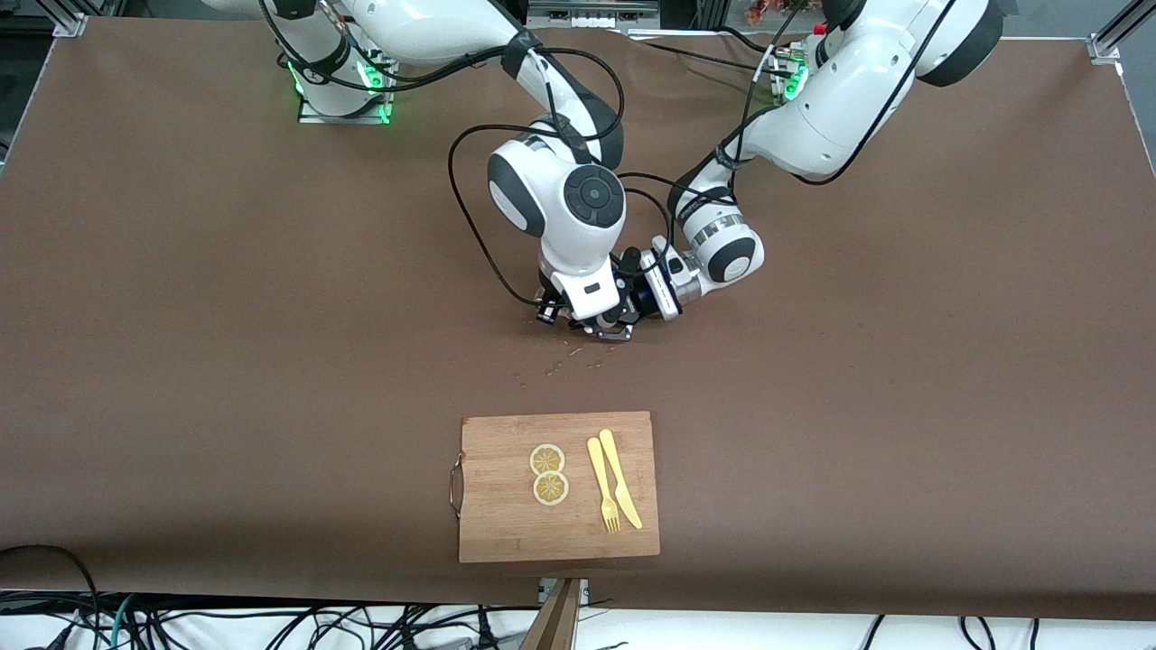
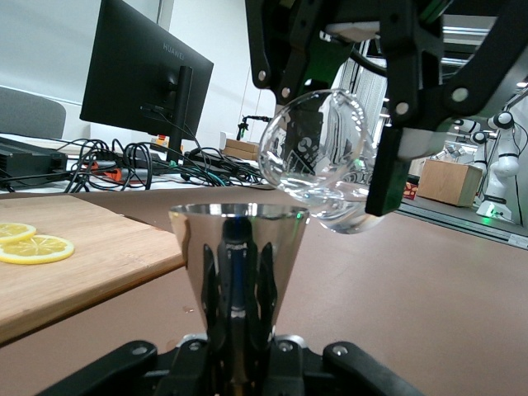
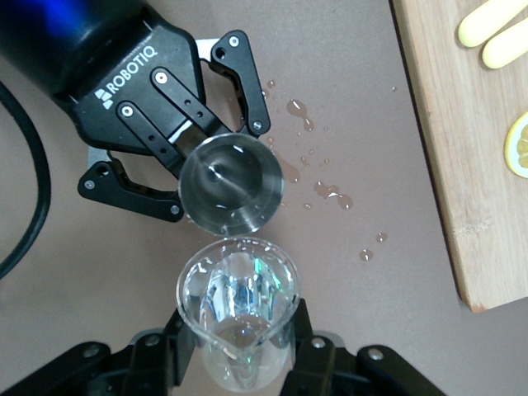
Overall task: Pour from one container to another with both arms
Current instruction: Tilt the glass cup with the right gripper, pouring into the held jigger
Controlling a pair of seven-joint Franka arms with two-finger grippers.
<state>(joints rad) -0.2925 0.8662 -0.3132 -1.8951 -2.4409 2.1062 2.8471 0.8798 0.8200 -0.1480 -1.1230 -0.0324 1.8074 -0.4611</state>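
My left gripper [image 2: 239, 326] is shut on the narrow base of a shiny metal cone cup [image 2: 238, 239], which stands upright just above the brown table. My right gripper [image 3: 239, 334] is shut on a clear glass beaker [image 3: 238, 301]. The beaker [image 2: 318, 161] is tilted, its spout on the side away from the cup, and a little clear liquid pools at the low lip. From the right wrist I look down into the metal cup [image 3: 231, 191] held by the left gripper [image 3: 186, 165]. In the front view both grippers [image 1: 614, 311] meet mid-table.
Spilled drops [image 3: 330, 195] dot the table beside the cup, toward the wooden cutting board [image 1: 506, 528]. The board lies nearer the front camera, with two lemon slices [image 1: 548, 474], a yellow fork [image 1: 602, 487] and a knife [image 1: 621, 478].
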